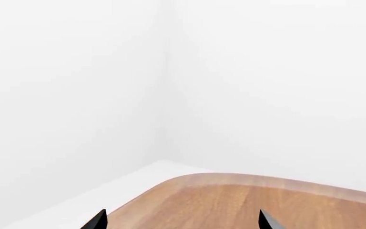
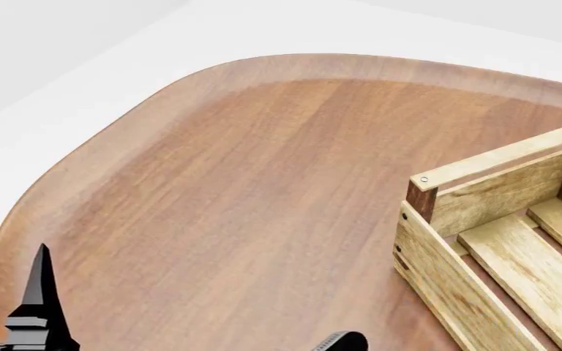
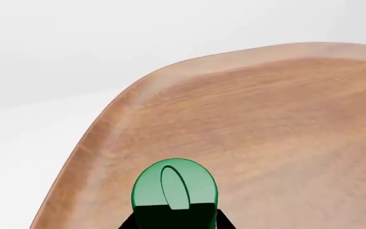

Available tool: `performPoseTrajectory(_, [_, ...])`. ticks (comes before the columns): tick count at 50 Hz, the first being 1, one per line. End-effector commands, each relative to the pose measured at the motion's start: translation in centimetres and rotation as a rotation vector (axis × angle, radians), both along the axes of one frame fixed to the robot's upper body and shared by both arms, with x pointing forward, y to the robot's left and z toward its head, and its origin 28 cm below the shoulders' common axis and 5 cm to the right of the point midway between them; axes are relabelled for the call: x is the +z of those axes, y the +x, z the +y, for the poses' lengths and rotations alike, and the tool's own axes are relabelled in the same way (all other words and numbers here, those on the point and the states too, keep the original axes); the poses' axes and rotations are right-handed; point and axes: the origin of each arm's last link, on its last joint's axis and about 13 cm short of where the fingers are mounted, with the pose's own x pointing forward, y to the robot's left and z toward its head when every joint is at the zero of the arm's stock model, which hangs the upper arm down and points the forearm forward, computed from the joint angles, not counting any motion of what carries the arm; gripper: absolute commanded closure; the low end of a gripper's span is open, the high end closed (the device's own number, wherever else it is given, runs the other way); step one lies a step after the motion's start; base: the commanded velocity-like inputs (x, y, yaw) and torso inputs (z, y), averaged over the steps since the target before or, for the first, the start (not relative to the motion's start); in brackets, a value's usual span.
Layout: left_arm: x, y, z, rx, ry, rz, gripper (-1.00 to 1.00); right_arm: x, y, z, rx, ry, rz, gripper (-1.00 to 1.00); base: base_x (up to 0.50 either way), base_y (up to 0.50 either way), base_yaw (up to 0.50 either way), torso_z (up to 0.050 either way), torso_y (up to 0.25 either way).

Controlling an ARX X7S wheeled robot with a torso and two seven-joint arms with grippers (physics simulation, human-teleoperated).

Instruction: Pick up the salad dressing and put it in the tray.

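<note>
The right end effector [image 3: 173, 224] looks clamped on the salad dressing [image 3: 174, 188], green cap forward, lifted above the worktop [image 2: 232, 190] for carrying. The tray [image 2: 476, 241] waits, open-topped. The left end effector [image 1: 181, 222] is spread, empty.

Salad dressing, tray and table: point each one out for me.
salad dressing [image 3: 173, 188]: right wrist view, on its round green cap.
tray [image 2: 500, 191]: head view, on a pale side slat.
table [image 2: 242, 190]: head view, on the bare wooden top.
</note>
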Motion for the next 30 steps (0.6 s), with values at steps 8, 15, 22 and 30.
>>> performPoseTrajectory(8, [0.0,0.0,0.0,-0.001,0.002,0.001,-1.0,0.5,-0.2,-0.4,-0.063,0.014,-0.025,1.0,0.0,0.0,0.0,0.0,0.0])
performPoseTrajectory(15, [0.1,0.0,0.0,-0.002,0.005,-0.001,-1.0,2.5,-0.5,-0.9,-0.108,0.025,-0.116,1.0,0.0,0.0,0.0,0.0,0.001])
performPoseTrajectory(22, [0.1,0.1,-0.1,-0.006,0.007,-0.001,-1.0,4.0,-0.6,-1.6,-0.175,0.02,-0.193,1.0,0.0,0.0,0.0,0.0,0.0])
performPoseTrajectory(30, [0.1,0.2,-0.1,-0.007,0.012,-0.002,-1.0,6.7,-1.0,-2.7,-0.232,0.049,-0.291,1.0,0.0,0.0,0.0,0.0,0.0])
